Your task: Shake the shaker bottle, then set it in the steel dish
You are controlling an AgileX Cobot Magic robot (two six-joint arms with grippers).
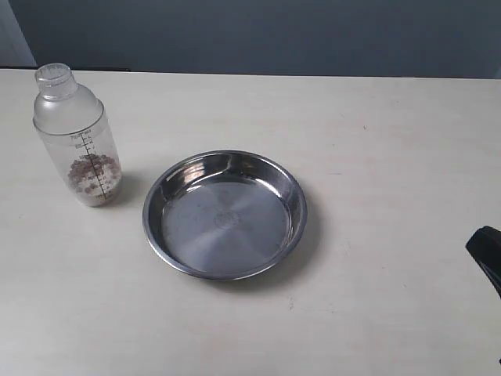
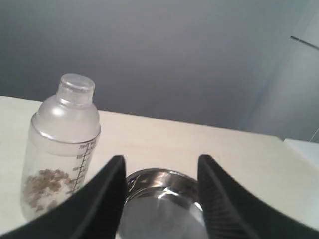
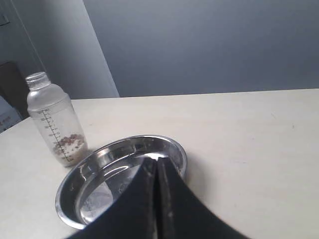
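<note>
Shaker bottle (image 1: 77, 137) stands upright on the surface (image 1: 376, 117) just beside the steel dish (image 1: 225, 215), clear of its rim and held by nobody, so by my read nothing is done yet: pickup, shake and set-down in the dish are all left. Left hand (image 2: 160, 160) is part open and empty away from the dish, while right hand (image 3: 155, 164) is pinched together on nothing, also away from the dish. Count: one bottle, one dish, two hands.

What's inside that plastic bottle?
A little heap of brown pellets sits at the bottom of the bottle; above them it looks empty. The clear plastic shows them, but what they are cannot be told, and the cap hides the neck.
</note>
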